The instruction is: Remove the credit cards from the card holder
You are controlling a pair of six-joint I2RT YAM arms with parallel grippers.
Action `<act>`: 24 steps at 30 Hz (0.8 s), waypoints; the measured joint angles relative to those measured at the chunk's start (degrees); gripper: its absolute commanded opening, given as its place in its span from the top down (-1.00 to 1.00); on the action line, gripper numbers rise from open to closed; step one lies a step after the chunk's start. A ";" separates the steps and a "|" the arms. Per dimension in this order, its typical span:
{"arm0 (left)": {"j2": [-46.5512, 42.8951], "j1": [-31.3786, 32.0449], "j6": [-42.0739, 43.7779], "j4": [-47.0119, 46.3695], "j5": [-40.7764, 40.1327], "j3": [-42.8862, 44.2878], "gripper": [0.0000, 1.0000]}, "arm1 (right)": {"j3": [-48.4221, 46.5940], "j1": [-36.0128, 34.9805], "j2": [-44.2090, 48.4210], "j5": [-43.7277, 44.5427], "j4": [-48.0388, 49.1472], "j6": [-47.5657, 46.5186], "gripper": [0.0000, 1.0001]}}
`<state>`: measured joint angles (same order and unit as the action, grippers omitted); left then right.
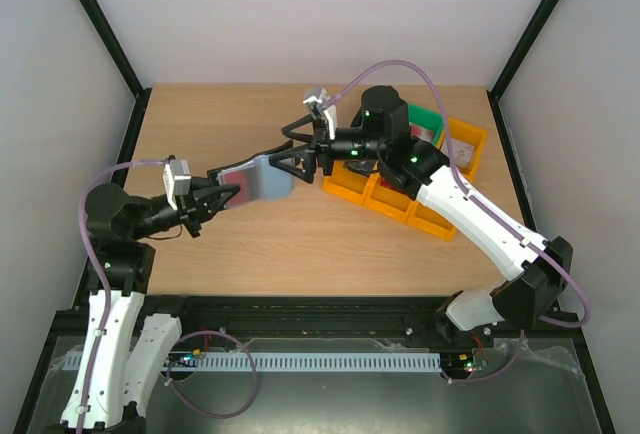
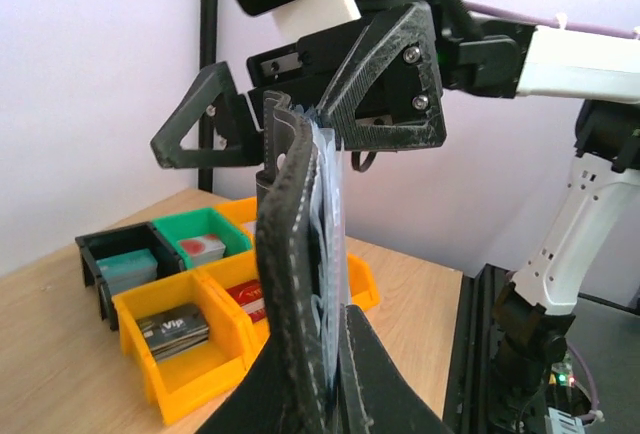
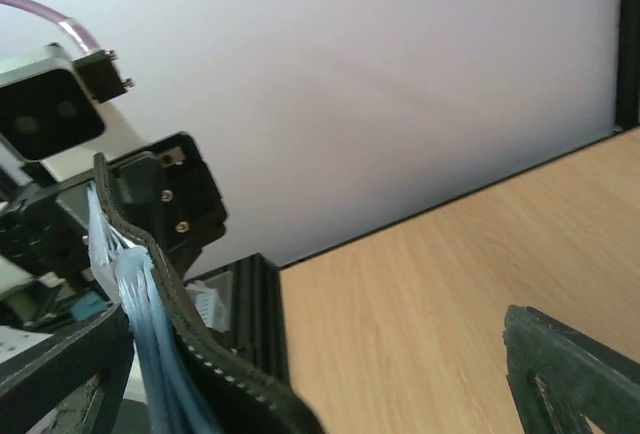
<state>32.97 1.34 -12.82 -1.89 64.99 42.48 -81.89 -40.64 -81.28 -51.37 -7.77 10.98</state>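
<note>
My left gripper (image 1: 212, 199) is shut on the near end of the black card holder (image 1: 262, 179) and holds it above the table. The holder's blue-grey inner face points up. In the left wrist view the card holder (image 2: 290, 254) stands edge-on between my fingers, with pale credit card edges (image 2: 336, 204) in its sleeves. A reddish patch (image 1: 232, 192) shows near the left fingers. My right gripper (image 1: 282, 149) is open and straddles the holder's far end. In the right wrist view the card holder (image 3: 170, 354) lies close to the left finger, far from the right finger (image 3: 570, 374).
A row of yellow bins (image 1: 400, 204) lies under the right arm, with a green bin (image 1: 430, 119) behind. In the left wrist view a yellow bin (image 2: 190, 374) holds a black "Vip" card, another holds a red card (image 2: 248, 299), and green (image 2: 200, 229) and black (image 2: 110, 254) bins hold cards.
</note>
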 measured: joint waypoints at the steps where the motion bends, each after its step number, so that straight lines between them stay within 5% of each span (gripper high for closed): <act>1: 0.15 0.00 -0.61 -0.83 0.48 0.46 0.96 | 0.11 -0.15 -0.07 -1.46 1.16 0.79 -0.97; 8: 0.42 0.00 -5.20 -5.25 0.94 0.87 0.96 | 2.78 -0.28 -0.13 -9.09 8.72 6.25 -0.92; 10: 0.42 0.00 -6.60 -5.92 -0.48 0.87 0.96 | 2.97 -0.66 -0.15 -10.08 9.38 7.19 -0.57; 15: 0.68 0.00 -8.20 -6.67 -3.32 0.87 0.96 | 2.97 -2.89 -0.50 -10.08 10.01 9.07 0.72; 17: 0.76 0.00 -8.63 -6.71 -3.98 0.87 0.96 | 2.97 -3.58 -1.16 -9.60 10.14 9.81 0.96; 18: 0.76 0.00 -8.87 -6.67 -4.17 0.87 0.85 | 2.97 -3.85 -1.57 -9.11 10.27 10.32 0.97; 20: 0.72 0.00 -9.55 -6.34 -4.70 0.85 0.20 | 2.97 -3.96 -2.16 -8.26 10.99 11.34 0.97; 24: 0.68 -0.02 -10.05 -6.62 -5.35 0.85 -0.01 | 2.99 -3.54 -2.32 -7.21 11.19 12.52 0.97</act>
<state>33.65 1.32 -22.87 -8.51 59.64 43.33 -78.89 -44.18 -83.59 -58.59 3.42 23.51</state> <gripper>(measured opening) 0.471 0.073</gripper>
